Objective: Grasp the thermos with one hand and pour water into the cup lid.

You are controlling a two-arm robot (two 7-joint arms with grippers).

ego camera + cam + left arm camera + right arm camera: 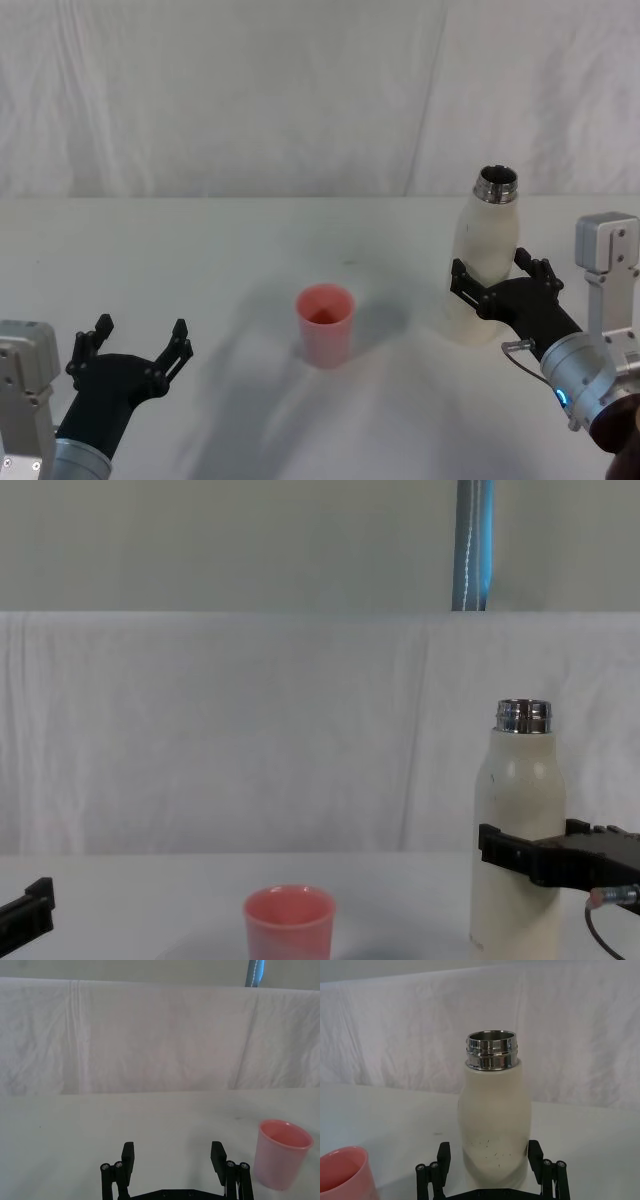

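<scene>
The thermos stands upright at the table's right, cream-white with its open steel neck uppermost. My right gripper is open and straddles the bottle's lower half, one black finger on each side. In the right wrist view the thermos sits between the fingers, with a small gap on one side. The pink cup lid stands upright at the table's middle, left of the bottle. My left gripper waits open and empty at the front left, with the cup lid off to its right.
A white cloth covers the table and hangs as a backdrop behind it. A blue pole rises behind the backdrop. Bare cloth lies between the cup lid and the thermos.
</scene>
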